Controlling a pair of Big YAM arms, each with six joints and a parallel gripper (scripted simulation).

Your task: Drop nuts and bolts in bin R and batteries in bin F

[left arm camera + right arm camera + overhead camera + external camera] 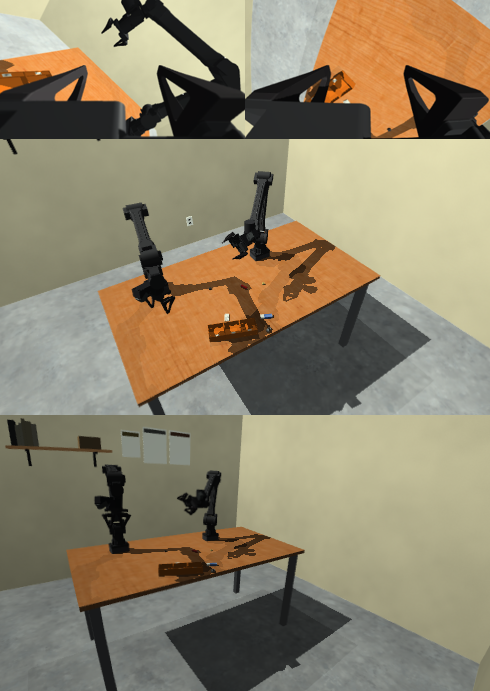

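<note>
The brown bins (233,338) (180,571) stand in a row near the front edge; their letters are unreadable. Small pale bits inside are too small to identify. A dark, nut-like piece (210,288) (389,129) lies behind the bins. A grey metallic piece (269,329) lies beside their end. A small yellowish piece (263,284) lies farther back. My left gripper (228,250) (183,506) (122,69) is open and empty, high over the table's back. My right gripper (159,308) (107,40) (367,69) is open and empty, above the table beyond the bins' other end.
A blue-and-white cylinder (266,316) (212,564) lies beside the bins. A white block-like thing (227,317) (346,101) is just behind them. A red thing (244,287) (195,551) lies mid-table. Arm shadows darken several pieces. The table's front edge is close to the bins.
</note>
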